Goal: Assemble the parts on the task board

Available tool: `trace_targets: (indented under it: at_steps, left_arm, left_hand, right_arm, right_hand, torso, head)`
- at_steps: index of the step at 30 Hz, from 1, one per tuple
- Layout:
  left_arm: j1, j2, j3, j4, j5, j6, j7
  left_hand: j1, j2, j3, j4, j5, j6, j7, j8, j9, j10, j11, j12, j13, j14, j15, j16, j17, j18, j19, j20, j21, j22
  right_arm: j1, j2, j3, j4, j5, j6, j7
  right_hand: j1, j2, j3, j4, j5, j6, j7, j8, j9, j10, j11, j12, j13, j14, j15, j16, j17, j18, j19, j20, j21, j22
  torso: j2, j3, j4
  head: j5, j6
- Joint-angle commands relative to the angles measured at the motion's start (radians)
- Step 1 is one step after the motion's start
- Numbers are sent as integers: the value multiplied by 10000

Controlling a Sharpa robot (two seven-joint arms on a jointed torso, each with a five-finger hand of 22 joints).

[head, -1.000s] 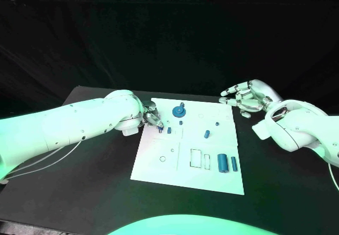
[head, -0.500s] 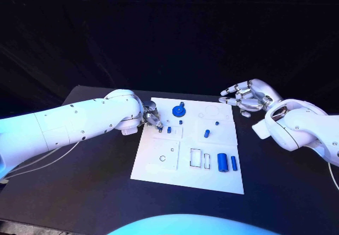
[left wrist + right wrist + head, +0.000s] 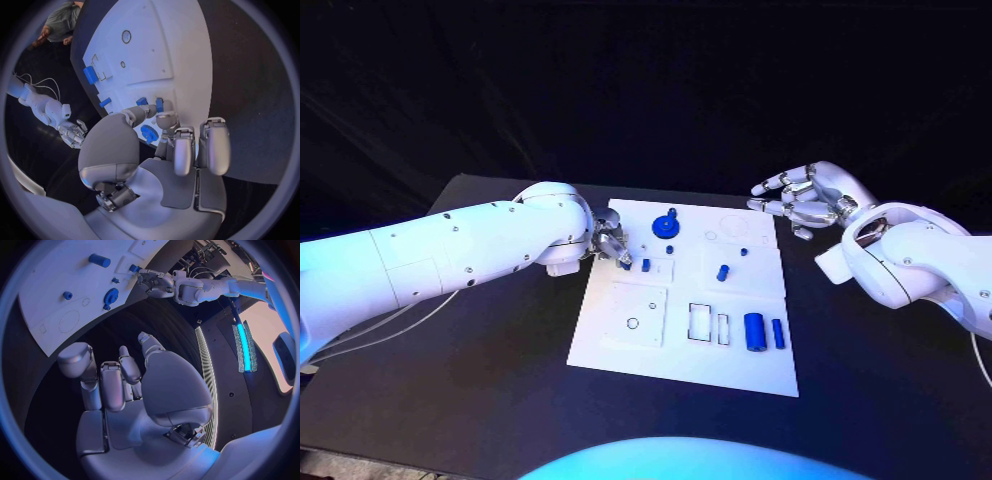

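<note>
Left hand (image 3: 612,247): hovering at the board's (image 3: 625,345) far-left edge, fingers curling downward; whether it is pinching anything, I cannot tell.
Peg (image 3: 645,265): standing just right of those fingertips, long axis upright.
Gear (image 3: 665,226): lying slightly farther and right.
Right hand (image 3: 798,200): hanging off the board's far-right corner, fingers curled, holding nothing.
Nearer hand: the left, judging by position.

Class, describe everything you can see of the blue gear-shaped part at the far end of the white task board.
The blue gear-shaped part is a round, toothed disc, plastic-looking, with a small knob rising at its far rim. It lies flat near the far edge of the white task board, left of a circle outline. The left hand hovers just beside it; contact cannot be judged. The left wrist view shows the disc behind the fingers.
</note>
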State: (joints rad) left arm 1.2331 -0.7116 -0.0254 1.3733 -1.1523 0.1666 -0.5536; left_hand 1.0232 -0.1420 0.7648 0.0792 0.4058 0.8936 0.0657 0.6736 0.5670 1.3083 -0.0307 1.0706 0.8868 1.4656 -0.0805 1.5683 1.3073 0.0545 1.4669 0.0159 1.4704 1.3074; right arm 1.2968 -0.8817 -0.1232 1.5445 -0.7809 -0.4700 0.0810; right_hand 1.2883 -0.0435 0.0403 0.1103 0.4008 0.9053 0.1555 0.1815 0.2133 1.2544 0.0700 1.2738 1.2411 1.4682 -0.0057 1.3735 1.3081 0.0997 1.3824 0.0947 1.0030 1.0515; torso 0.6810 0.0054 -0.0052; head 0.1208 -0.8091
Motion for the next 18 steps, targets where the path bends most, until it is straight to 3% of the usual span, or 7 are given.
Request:
trace_targets:
  at_steps: [1, 18]
  left_arm:
    - [-26, 17, -19, 36, -98, 312, -83]
    - [-25, 30, -18, -67, -139, 90, -234]
  left_hand:
    - [7, 121, 1810, -1850, 71, 261, -178, 57, -14, 29, -2, 69, 18, 1052, -91, 25, 2635, -180, 360, -85, 53, 1079]
    - [-6, 123, 1807, -1853, 107, 270, -181, 66, -15, 49, -4, 95, 46, 1052, -92, 25, 2635, -187, 372, -85, 71, 1109]
  right_arm:
    - [-6, 5, 5, -6, -37, 59, 19]
    - [-7, -21, 5, 21, -38, 52, 15]
  right_hand:
    - [47, 50, -1, 31, 44, -48, -6, 34, 11, -1, -3, 23, 10, 392, -35, -43, 868, 172, -26, -37, -15, 16]
    - [47, 50, -1, 31, 44, -48, -6, 34, 11, -1, -3, 23, 10, 392, -35, -43, 868, 172, -26, -37, -15, 16]
  torso:
    - [-1, 10, -6]
    - [0, 10, -19]
  head:
    - [11, 3]
    - [4, -7]
